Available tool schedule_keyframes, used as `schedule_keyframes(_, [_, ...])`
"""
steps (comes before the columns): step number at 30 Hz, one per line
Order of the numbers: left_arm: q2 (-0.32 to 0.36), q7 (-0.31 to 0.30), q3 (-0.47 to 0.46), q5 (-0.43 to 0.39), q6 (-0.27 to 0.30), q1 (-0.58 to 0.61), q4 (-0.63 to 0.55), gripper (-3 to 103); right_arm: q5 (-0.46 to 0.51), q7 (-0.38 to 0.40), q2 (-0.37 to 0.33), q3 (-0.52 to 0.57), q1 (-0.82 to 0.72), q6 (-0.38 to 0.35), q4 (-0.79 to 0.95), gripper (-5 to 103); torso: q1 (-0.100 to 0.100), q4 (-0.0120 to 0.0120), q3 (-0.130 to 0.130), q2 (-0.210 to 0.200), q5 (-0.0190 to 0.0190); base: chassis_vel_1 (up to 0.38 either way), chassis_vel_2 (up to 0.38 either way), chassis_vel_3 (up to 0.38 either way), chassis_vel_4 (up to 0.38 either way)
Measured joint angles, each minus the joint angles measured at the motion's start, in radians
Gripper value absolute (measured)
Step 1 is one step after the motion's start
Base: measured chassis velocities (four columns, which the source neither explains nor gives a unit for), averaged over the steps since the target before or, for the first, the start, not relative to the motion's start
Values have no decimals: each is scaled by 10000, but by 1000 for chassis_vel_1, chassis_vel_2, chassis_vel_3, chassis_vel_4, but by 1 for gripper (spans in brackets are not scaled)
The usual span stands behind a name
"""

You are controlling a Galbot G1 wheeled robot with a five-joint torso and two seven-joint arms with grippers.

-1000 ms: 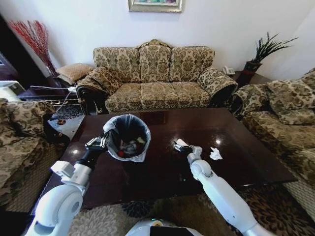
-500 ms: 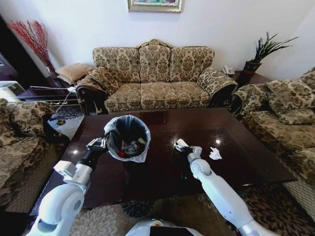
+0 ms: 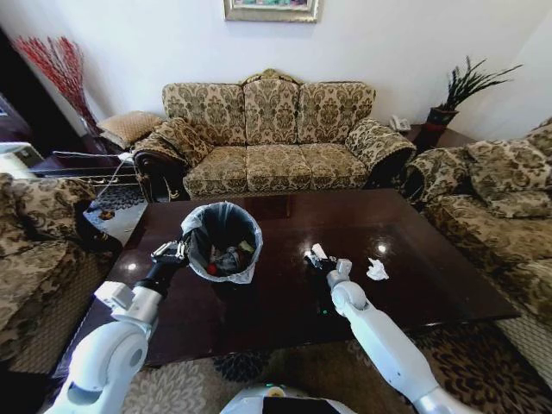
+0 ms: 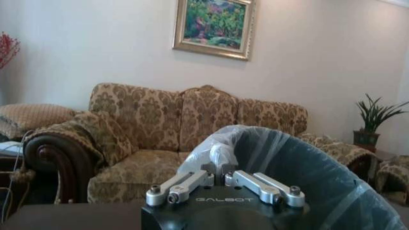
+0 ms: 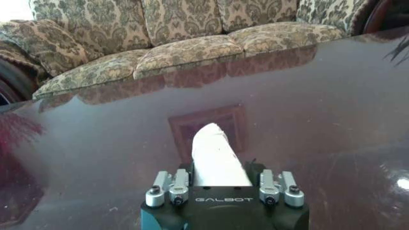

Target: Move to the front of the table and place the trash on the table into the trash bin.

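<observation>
**Bin partly filled, right gripper closing on white item, tissue left**

Head view: the bin [image 3: 224, 242] stands on the tabletop [image 3: 414, 285], toward its left side. The left gripper [image 3: 175, 251] pinches the bag at the bin's rim. Several bits of litter [image 3: 226, 259] already lie inside. The right gripper [image 3: 316, 258] is near the tabletop's middle, well right of the bin, closing on a white item [image 3: 318, 251]. A crumpled tissue [image 3: 377, 270] lies on the tabletop just right of that gripper.

Left wrist view: jaws closed on the bag's folded edge [image 4: 214, 153], bin wall [image 4: 307, 167] just behind.

Right wrist view: the white item [image 5: 214, 155] is between the closing jaws, above the dark tabletop [image 5: 332, 120].

Judgement: mostly done; the white item and tissue are left to bin.
</observation>
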Motion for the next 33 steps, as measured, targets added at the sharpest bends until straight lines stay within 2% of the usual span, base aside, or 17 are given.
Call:
schedule_keyframes(8, [47,1,-23,-25,-23,1,11,3,-404,426,-316,28,4,198,944,33,1,1,3,-2,10,0,0,0,0])
schedule_keyframes(9, [67,1,-45,-33,-34,16,12,3,-387,658,-746,-13,198,194,1836,29,1,0,2,-1,-2,0,0,0,0])
schedule_keyframes(10, [75,1,-46,-35,-36,18,13,3,-280,745,-978,-61,332,138,2284,29,1,-1,2,-2,3,0,0,0,0])
schedule_keyframes(11, [84,0,-40,-33,-37,17,20,3,113,927,-1532,-140,742,-42,3337,21,1,-1,3,-2,8,0,0,0,0])
schedule_keyframes(12, [84,0,-40,-33,-37,17,20,3,113,927,-1532,-140,742,-42,3337,21,1,-1,3,-2,8,0,0,0,0])
schedule_keyframes(13, [87,1,0,-26,-37,4,25,3,503,1015,-1927,-167,1133,-176,4107,21,1,3,0,-1,0,0,0,0,0])
schedule_keyframes(15, [94,1,129,26,-38,-55,48,3,1703,1003,-2921,-356,2155,-522,5566,14,1,4,0,-1,-2,0,0,0,0])
schedule_keyframes(16, [94,1,129,26,-38,-55,48,3,1703,1003,-2921,-356,2155,-522,5566,14,1,4,0,-1,-2,0,0,0,0])
schedule_keyframes(19, [101,18,263,86,-24,-142,81,3,3067,712,-4219,-1292,3901,-764,7012,4,1,-3,0,-1,-1,0,0,0,0])
schedule_keyframes(21, [109,31,270,93,-19,-145,91,3,3336,587,-4415,-1551,4331,-775,7226,2,1,-4,1,-2,3,0,0,0,0])
schedule_keyframes(22, [120,62,283,128,-11,-150,119,3,3744,395,-4651,-2112,5242,-778,7512,1,1,-4,0,-1,2,0,0,0,0])
schedule_keyframes(24, [125,100,303,181,-4,-152,147,3,4252,275,-4716,-3213,6694,-745,7612,1,0,-2,0,-1,-3,0,0,0,0])
schedule_keyframes(25, [125,100,303,181,-4,-152,147,3,4252,275,-4716,-3213,6694,-745,7612,1,0,-2,0,-1,-3,0,0,0,0])
schedule_keyframes(28, [112,111,331,222,9,-155,149,3,4606,317,-4180,-5102,8662,-650,7233,0,0,1,0,-1,-2,0,0,0,0])
schedule_keyframes(29, [112,111,331,222,9,-155,149,3,4606,317,-4180,-5102,8662,-650,7233,0,0,1,0,-1,-2,0,0,0,0])
schedule_keyframes(32, [117,117,332,232,42,-167,147,3,4915,675,-3233,-6857,9890,-638,6941,0,2,6,2,-2,-5,0,0,0,0])
schedule_keyframes(33, [117,117,332,232,42,-167,147,3,4915,675,-3233,-6857,9890,-638,6941,0,2,6,2,-2,-5,0,0,0,0])
